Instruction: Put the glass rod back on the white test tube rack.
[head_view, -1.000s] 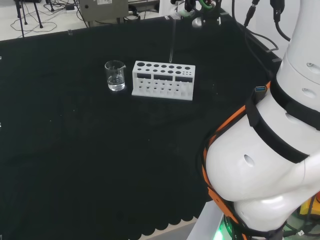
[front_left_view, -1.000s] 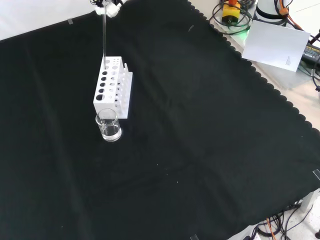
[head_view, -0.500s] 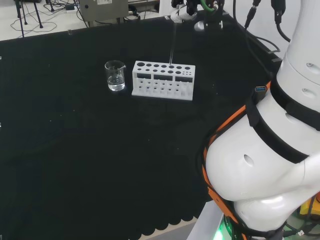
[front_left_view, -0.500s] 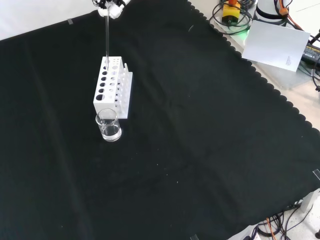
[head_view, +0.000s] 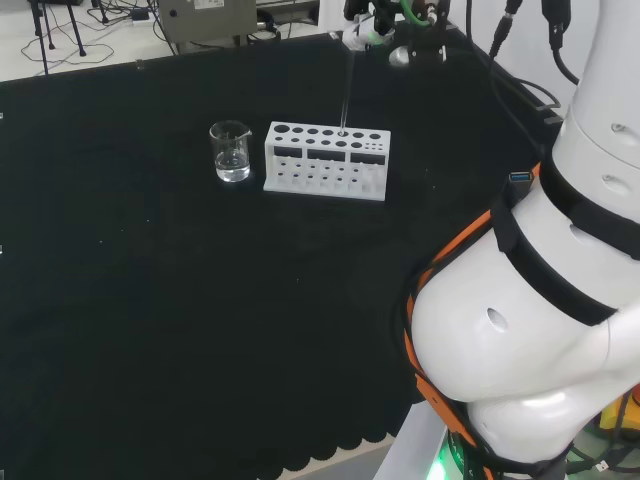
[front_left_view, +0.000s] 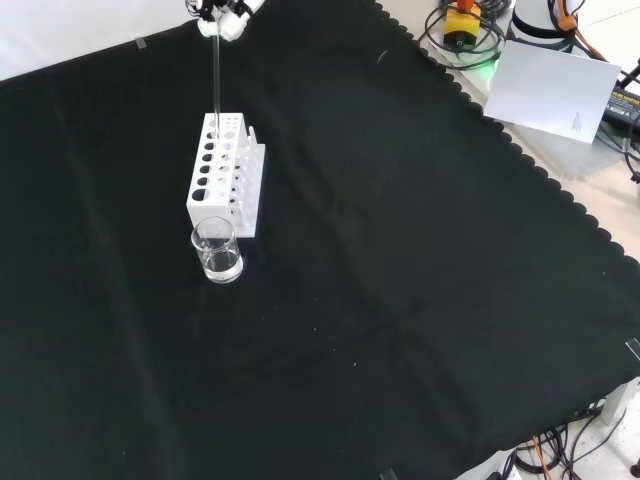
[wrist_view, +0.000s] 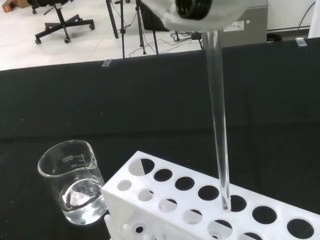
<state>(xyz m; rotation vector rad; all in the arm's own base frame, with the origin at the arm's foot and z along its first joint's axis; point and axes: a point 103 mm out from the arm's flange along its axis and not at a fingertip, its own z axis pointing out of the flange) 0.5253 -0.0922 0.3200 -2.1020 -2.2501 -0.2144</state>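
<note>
The white test tube rack (head_view: 327, 160) (front_left_view: 226, 175) (wrist_view: 200, 200) stands on the black cloth, with several round holes in its top. A clear glass rod (head_view: 346, 90) (front_left_view: 215, 85) (wrist_view: 218, 125) hangs upright over it. The hand (head_view: 375, 25) (front_left_view: 225, 15) (wrist_view: 200, 12) is shut on the rod's upper end, above the rack. In the wrist view the rod's tip meets the mouth of a hole in the rack's top row. Whether the tip is inside the hole is unclear.
A small glass beaker (head_view: 230, 152) (front_left_view: 217, 250) (wrist_view: 75, 182) with a little clear liquid stands close to one end of the rack. The arm's white links (head_view: 540, 300) rise at the head view's right. A white sheet (front_left_view: 555, 85) and cables (front_left_view: 465, 30) lie beyond the cloth's scalloped edge.
The hand has come down with the rod and shifted slightly over the rack. The rod's tip has dropped to the rack's top. Rack and beaker have not moved.
</note>
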